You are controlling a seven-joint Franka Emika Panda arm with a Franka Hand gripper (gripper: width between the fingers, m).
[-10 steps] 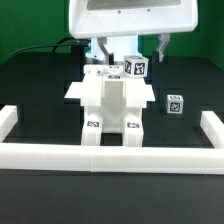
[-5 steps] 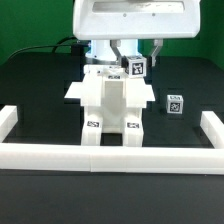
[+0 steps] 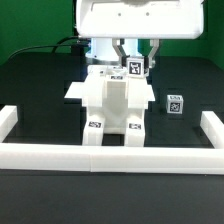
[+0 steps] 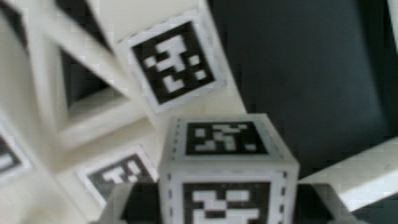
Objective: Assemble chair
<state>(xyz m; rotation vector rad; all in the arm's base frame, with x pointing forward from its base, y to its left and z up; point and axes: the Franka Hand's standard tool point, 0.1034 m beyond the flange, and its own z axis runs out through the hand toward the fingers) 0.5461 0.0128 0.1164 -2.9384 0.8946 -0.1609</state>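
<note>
The partly built white chair (image 3: 112,103) stands in the middle of the black table, against the white border rail, with marker tags on its front legs. My gripper (image 3: 134,62) hangs from the white arm above the chair's back and is shut on a small white tagged block (image 3: 135,69), held just over the chair's top at the exterior view's right. In the wrist view the block (image 4: 224,170) fills the lower middle between my dark fingers (image 4: 128,205), with the chair's tagged frame (image 4: 169,60) close behind it. A second tagged block (image 3: 174,102) lies loose on the table to the exterior view's right.
A long low white border rail (image 3: 110,155) runs across the front, with short side arms at the exterior view's left (image 3: 6,120) and right (image 3: 214,125). The white arm housing (image 3: 135,18) fills the top.
My gripper has closed on the tagged block where it already sat. The chair has shifted slightly to the exterior view's right; the loose block has not moved.
</note>
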